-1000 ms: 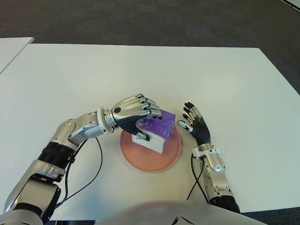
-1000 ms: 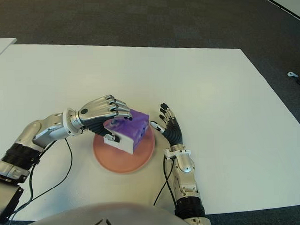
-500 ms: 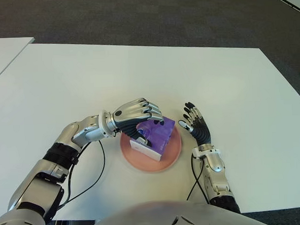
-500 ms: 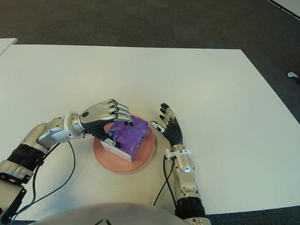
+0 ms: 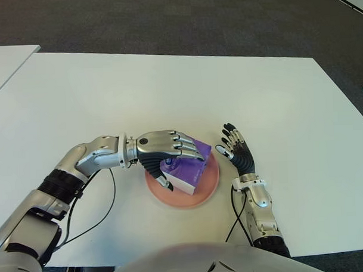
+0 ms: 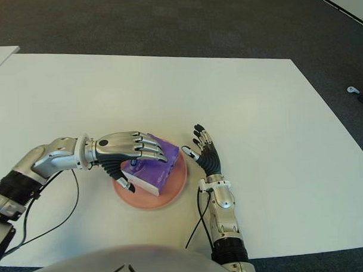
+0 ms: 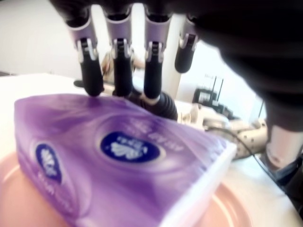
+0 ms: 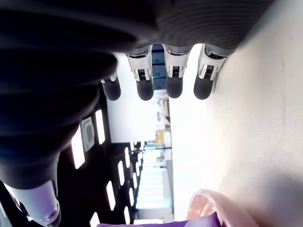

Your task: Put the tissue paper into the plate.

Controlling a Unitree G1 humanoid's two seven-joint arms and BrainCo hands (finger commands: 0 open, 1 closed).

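Note:
A purple tissue pack (image 5: 190, 171) lies tilted in the pink plate (image 5: 208, 184) near the table's front middle. My left hand (image 5: 182, 166) reaches in from the left and hovers over the pack. Its fingers (image 7: 118, 66) stretch straight out above the pack's top (image 7: 113, 156), and its thumb sits low at the pack's left side, so the hand is open with no grip on the pack. My right hand (image 5: 237, 151) shows just right of the plate, idle, with its fingers (image 8: 156, 80) spread and holding nothing.
The white table (image 5: 168, 83) stretches wide behind and to both sides of the plate. A black cable (image 5: 106, 204) loops on the table under my left forearm. Dark carpet lies beyond the far edge.
The left hand has lowered the tissue pack from above onto the plate. Its curled fingers have since straightened and released the pack. The right hand has not moved.

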